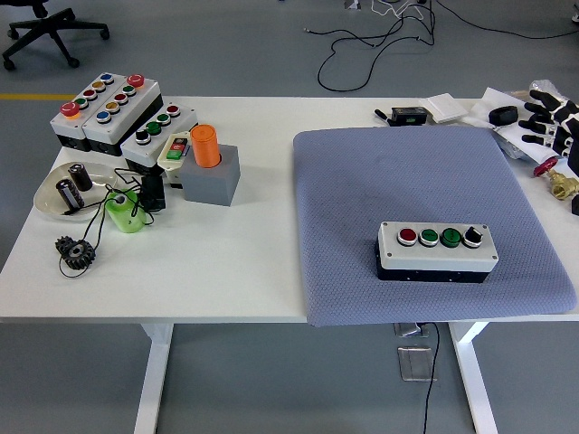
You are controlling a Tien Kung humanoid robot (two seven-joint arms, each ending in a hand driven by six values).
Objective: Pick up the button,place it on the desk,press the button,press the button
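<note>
Button box [437, 250] alone (hand [550, 116] apart).

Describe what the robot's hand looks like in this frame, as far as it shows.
Only the right hand shows, at the right edge: black fingers with white segments along them, a jointed, segmented look. The arm behind it is cut off by the frame, so its colours and any cables cannot be told. The left hand is not in view.

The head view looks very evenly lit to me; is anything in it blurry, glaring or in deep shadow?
In the head view the light is soft and even; the button box on the grey mat is sharp and casts only a faint shadow. The white table is bright but shows no glare. Only the right hand, at the right edge, looks slightly smeared.
</note>
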